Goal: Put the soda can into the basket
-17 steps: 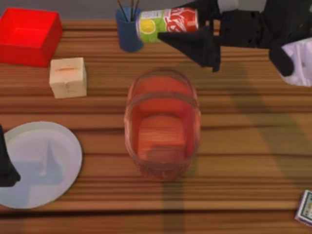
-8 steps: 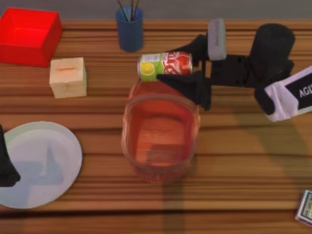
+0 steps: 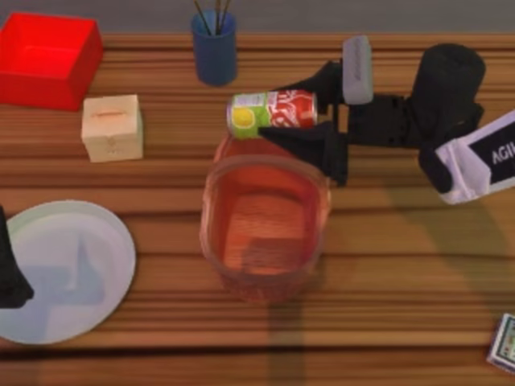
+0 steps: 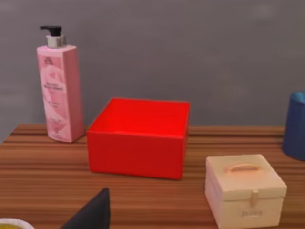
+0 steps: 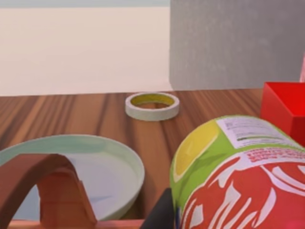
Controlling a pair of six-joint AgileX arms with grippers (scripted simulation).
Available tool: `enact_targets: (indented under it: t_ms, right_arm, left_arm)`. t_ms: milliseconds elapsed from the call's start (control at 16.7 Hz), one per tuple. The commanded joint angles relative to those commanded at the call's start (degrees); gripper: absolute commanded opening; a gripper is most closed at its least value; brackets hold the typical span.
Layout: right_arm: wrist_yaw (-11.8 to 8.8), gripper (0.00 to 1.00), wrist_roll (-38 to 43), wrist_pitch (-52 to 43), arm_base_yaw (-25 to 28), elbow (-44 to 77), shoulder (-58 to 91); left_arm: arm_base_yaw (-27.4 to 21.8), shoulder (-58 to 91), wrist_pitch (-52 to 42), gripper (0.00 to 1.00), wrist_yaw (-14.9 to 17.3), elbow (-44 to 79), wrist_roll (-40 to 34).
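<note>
Around the basket [image 3: 264, 229] on the wooden surface [image 3: 402, 265] stand several other things: a blue pencil cup [image 3: 214, 48] beyond its far rim, a red square box [image 3: 48, 60] and a small cream box [image 3: 113, 127] off to its left, a white plate [image 3: 68, 269] further left and nearer, and a small printed box [image 3: 505, 342] well away at the right edge. From the left wrist view a pink pump bottle [image 4: 59, 90] stands just beside the red square box, whose inside shows nothing in it. A tape ring [image 5: 152, 106] lies beyond the plate in the right wrist view.

The right gripper [image 3: 310, 121] has its fingers clenched on the soda can [image 3: 272, 112], held on its side in the air just above the basket's far rim, green end toward the cream box. Nothing shows inside the basket, and its arched handle [image 5: 45, 179] crosses it. Pencils stand in the cup. The left gripper [image 3: 12, 269] sits by the plate, far left of the basket; I cannot tell how its fingers stand.
</note>
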Motion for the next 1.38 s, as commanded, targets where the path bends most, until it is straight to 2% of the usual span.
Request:
enact_targets:
  t_ms: [540, 1140, 1260, 1380]
  right_arm:
    - [0.0, 0.98, 0.0, 0.0, 0.0, 0.0, 0.0]
    - [0.0, 1.00, 0.0, 0.0, -0.2, 0.0, 0.0]
    - [0.6, 1.00, -0.2, -0.9, -0.3, -1.2, -1.5]
    - [2.1, 1.00, -0.5, -2.9, -0.7, -3.9, -5.0]
  left_arm:
    - [0.0, 0.0, 0.0, 1.00, 0.0, 0.0, 0.0]
    - [0.0, 0.0, 0.0, 1.00, 0.0, 0.0, 0.0]
    - [-0.6, 1.6, -1.4, 1.00, 0.1, 1.2, 0.9]
    - [-1.9, 5.2, -4.7, 1.00, 0.3, 4.0, 2.9]
